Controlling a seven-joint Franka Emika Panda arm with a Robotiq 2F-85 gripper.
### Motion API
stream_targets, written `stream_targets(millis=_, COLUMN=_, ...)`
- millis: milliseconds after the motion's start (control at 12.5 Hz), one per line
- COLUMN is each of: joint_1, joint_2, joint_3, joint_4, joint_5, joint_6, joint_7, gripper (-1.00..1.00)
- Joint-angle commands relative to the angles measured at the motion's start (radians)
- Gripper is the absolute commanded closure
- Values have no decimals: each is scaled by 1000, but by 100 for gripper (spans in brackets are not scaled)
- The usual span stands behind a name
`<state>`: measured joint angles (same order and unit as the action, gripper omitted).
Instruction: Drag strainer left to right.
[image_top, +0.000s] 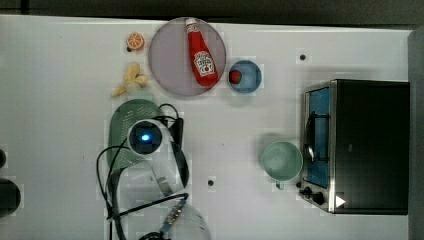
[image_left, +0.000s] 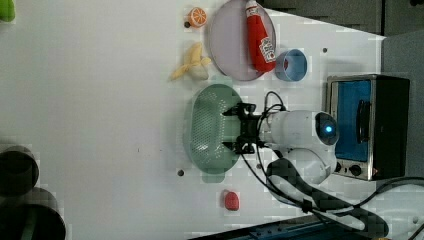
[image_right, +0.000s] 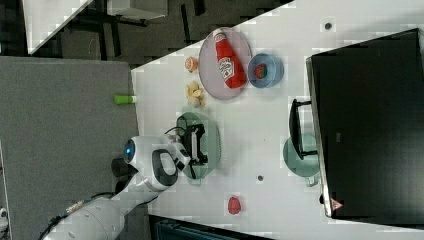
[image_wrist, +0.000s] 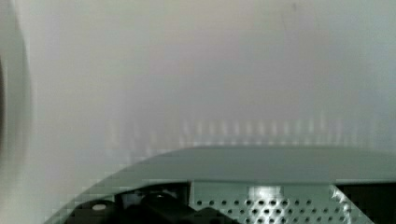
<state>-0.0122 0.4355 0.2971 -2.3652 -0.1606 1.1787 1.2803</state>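
The strainer (image_top: 123, 121), a pale mint-green oblong colander dotted with holes, lies on the white table (image_top: 60, 125) at the top view's left-centre, partly under my arm. In the left view, my gripper (image_left: 231, 129) reaches down over the right-hand side of the strainer (image_left: 207, 127), its black fingers spread wide along that rim. The right view shows the gripper (image_right: 199, 144) open over the strainer (image_right: 212, 142). The wrist view has the strainer's rim (image_wrist: 261, 161) and holed inner wall close up, with dark fingers (image_wrist: 154, 207) on either side. Nothing is clamped between them.
A grey plate (image_top: 167, 60) holding a ketchup bottle (image_top: 201, 55), a blue bowl (image_top: 246, 76), a banana (image_top: 131, 79) and an orange half (image_top: 135, 41) lie beyond the strainer. A mint cup (image_top: 282, 161) stands against a toaster oven (image_top: 362, 146). A red fruit (image_left: 231, 200) sits near the table's edge.
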Motion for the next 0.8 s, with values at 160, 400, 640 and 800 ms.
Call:
stream_targets(millis=160, joint_1=-87, joint_2=-41, joint_3=-42, joint_4=-34, joint_5=-10, joint_6=-18, joint_7=-158, gripper=-100)
stream_targets(millis=400, joint_1=-107, joint_2=-53, joint_3=-99, joint_4=-41, joint_5=-10, joint_6=-16, joint_7=-273, gripper=-100)
stream_targets(millis=640, joint_1=-123, joint_2=-57, joint_3=-170, joint_4=-42, joint_5=-10, joint_6=-14, joint_7=-354, gripper=-100)
stream_targets(millis=800, joint_1=-132, joint_2=-57, joint_3=-219, joint_4=-41, joint_5=-10, joint_6=-7, joint_7=-398, gripper=-100)
